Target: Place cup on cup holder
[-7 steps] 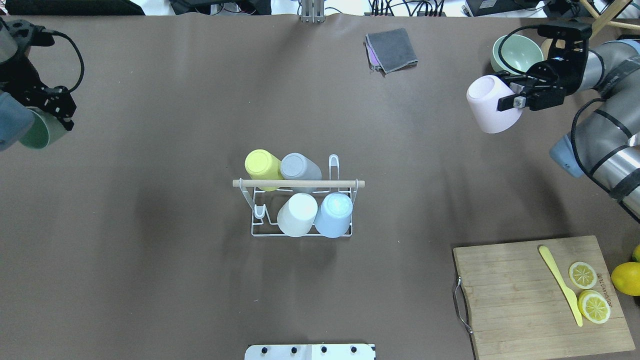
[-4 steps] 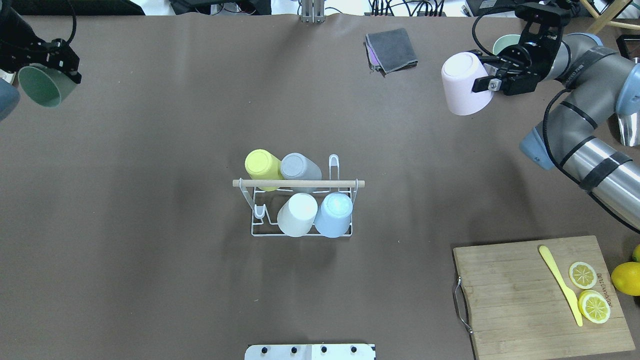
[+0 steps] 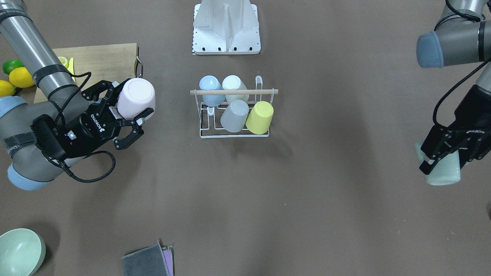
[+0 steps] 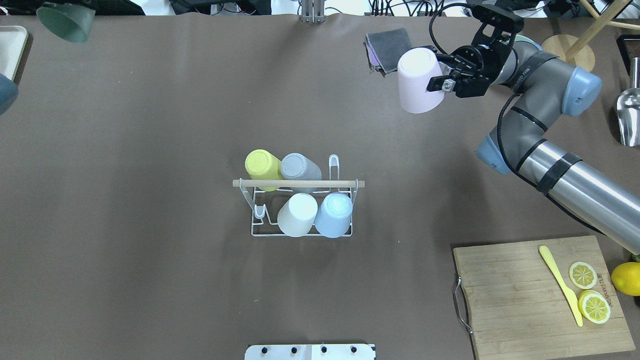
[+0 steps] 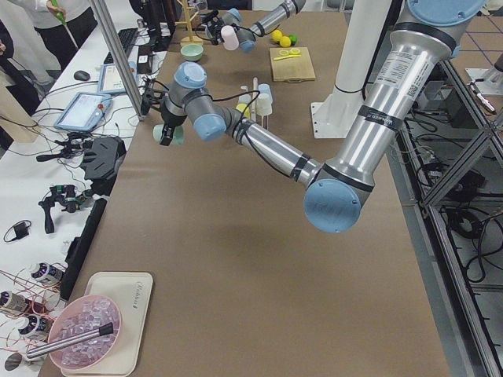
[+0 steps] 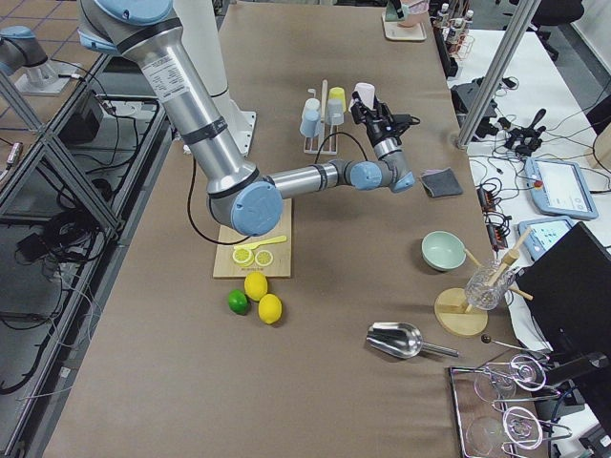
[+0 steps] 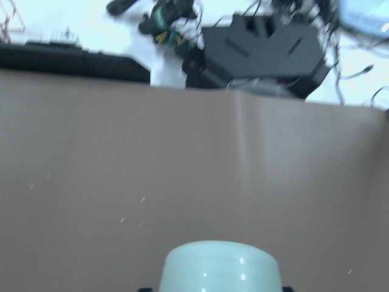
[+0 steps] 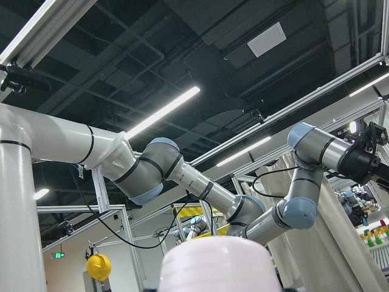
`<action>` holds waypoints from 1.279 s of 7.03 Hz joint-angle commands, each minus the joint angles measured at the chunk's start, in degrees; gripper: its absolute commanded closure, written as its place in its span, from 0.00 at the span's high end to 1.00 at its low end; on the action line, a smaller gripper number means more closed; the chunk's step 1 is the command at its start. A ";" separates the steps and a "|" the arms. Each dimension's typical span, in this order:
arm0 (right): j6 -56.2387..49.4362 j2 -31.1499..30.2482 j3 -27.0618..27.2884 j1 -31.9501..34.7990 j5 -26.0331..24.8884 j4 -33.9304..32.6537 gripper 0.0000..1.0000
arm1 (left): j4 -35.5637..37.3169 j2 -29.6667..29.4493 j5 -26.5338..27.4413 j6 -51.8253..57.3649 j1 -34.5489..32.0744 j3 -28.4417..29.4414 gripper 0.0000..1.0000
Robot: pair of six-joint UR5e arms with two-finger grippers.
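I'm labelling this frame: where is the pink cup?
The pink cup is upper right in the overhead view, held by the right gripper, beside the folded grey cloth.

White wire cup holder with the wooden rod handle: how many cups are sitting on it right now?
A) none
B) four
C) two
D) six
B: the white wire cup holder carries four upturned cups, namely the yellow cup, the grey cup, the white cup and the light blue cup, with two prongs bare.
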 commanded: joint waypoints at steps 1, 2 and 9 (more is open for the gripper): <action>-4.98 2.38 -1.83 -3.18 1.38 0.02 0.20 | -12.40 0.72 7.84 -6.25 1.01 -1.95 0.21; -6.47 2.91 -1.92 -4.23 1.47 -0.07 0.20 | -16.89 1.07 12.49 -7.92 3.10 -3.53 0.21; -16.83 6.69 -6.84 -8.02 2.26 0.11 0.20 | -42.83 2.12 55.03 -4.60 30.51 -5.22 0.17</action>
